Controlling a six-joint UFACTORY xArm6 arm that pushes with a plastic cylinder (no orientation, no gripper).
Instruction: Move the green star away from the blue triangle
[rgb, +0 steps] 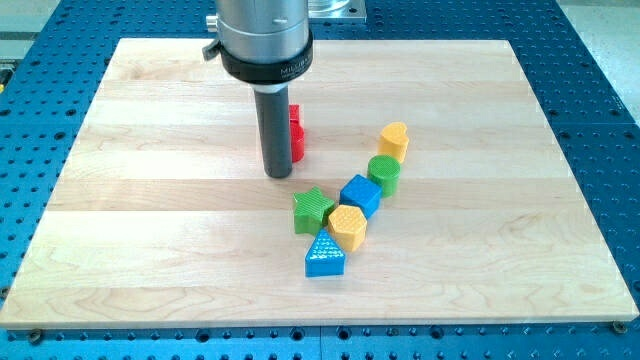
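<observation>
Camera view: my tip (278, 175) is bare rod, no jaws, holding nothing, touching no block. Green star (313, 210) sits just below-right of the tip, nearly touching the yellow hexagon (348, 227); blue triangle (325, 256) just beyond, further down. Red block (296, 133) is just behind the rod, partly hidden. Blue cube (361, 194), green cylinder (384, 173), yellow block (394, 140) trail off to the tip's right. Step: approach. Next move probably needs contact on the star's right or lower side, pushing it left, clear of the triangle.
</observation>
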